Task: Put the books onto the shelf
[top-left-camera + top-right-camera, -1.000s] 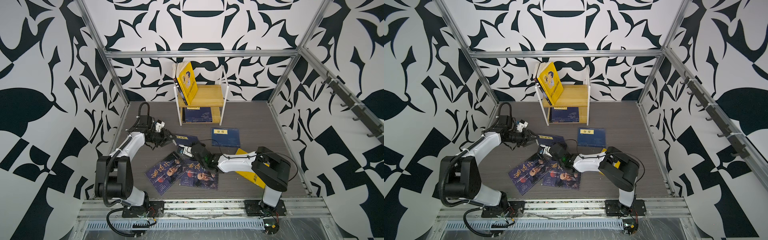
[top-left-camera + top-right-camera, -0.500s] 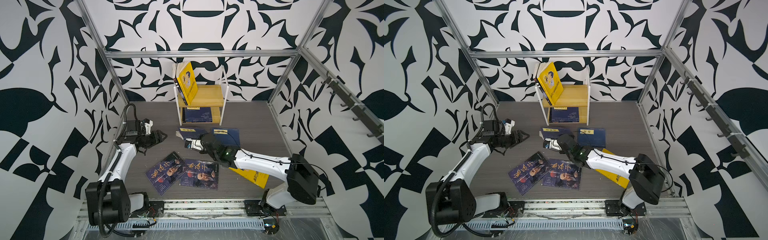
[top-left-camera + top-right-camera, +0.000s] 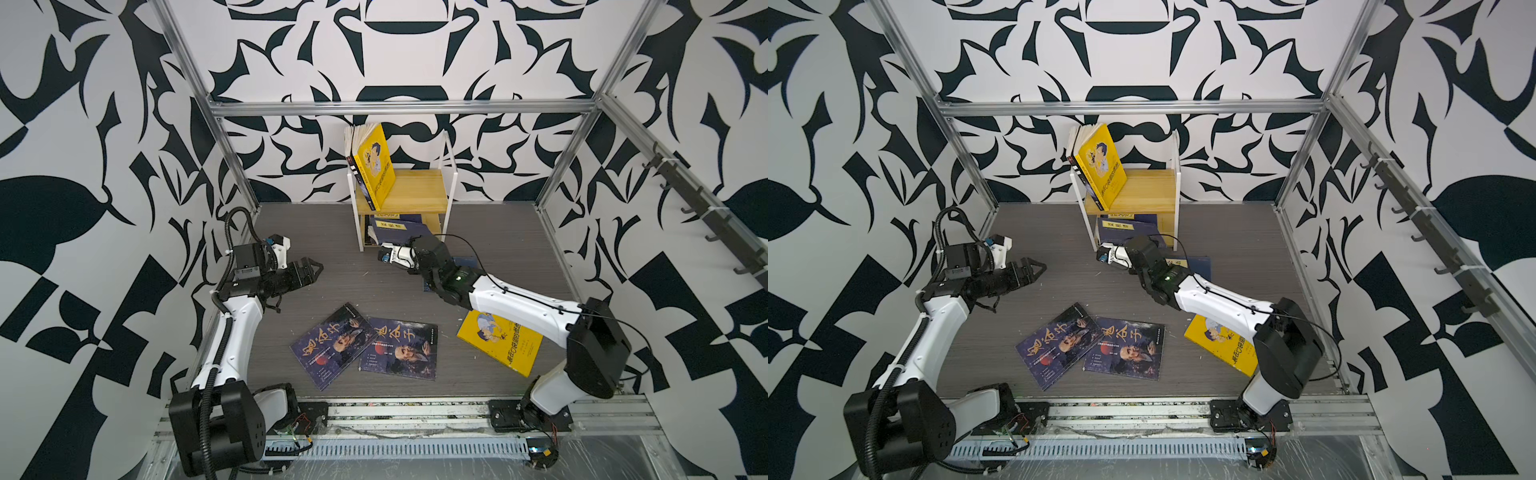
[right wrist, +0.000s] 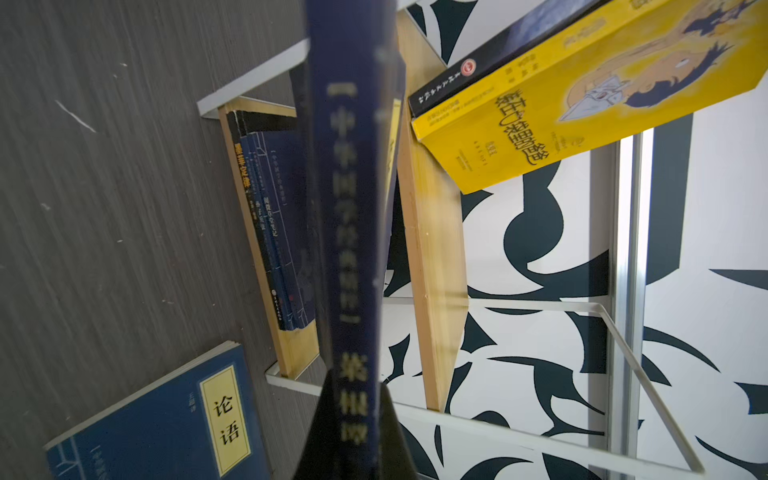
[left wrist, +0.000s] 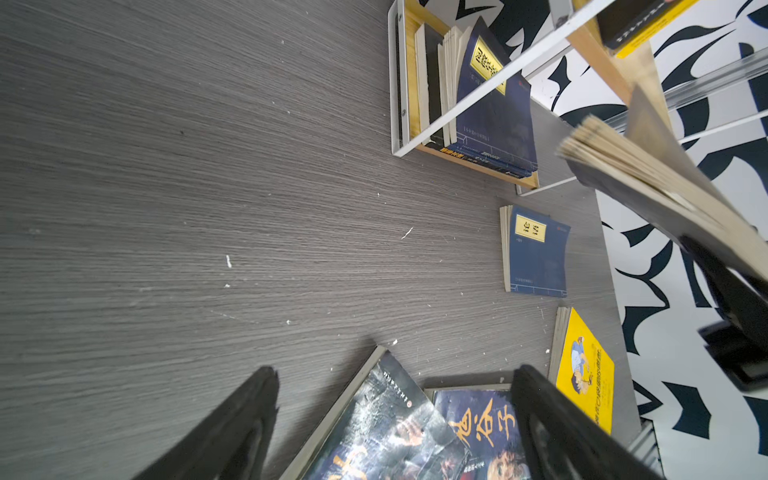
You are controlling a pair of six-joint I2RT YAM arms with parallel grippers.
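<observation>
Navy book (image 4: pixel 353 208) is clamped at the spine in the right gripper (image 4: pixel 351 399), jaws narrow on it. It is held on edge just in front of the shelf (image 3: pixel 419 191) at the lower tier, and its pages fan loose in the left wrist view. Step in hand looks like insertion beside the lower-tier books (image 4: pixel 274 232), which are packed to one side. The next move probably calls for a straight push under the upper board, clear of the thin white frame bar, then release; a floppy paperback may buckle. Yellow book (image 3: pixel 374 162) leans tilted on the top tier. Not yet shelved, flat on the floor (image 3: pixel 332 232): loose navy book (image 5: pixel 536 253) near the shelf, two glossy portrait books (image 3: pixel 332 345) touching at a corner, floor yellow book (image 3: pixel 503 345) partly under the right arm. Left gripper (image 3: pixel 313 272) is spread wide and empty, hovering well apart at the left. Boards are pale wood; the floor is matte grey wood-grain.
</observation>
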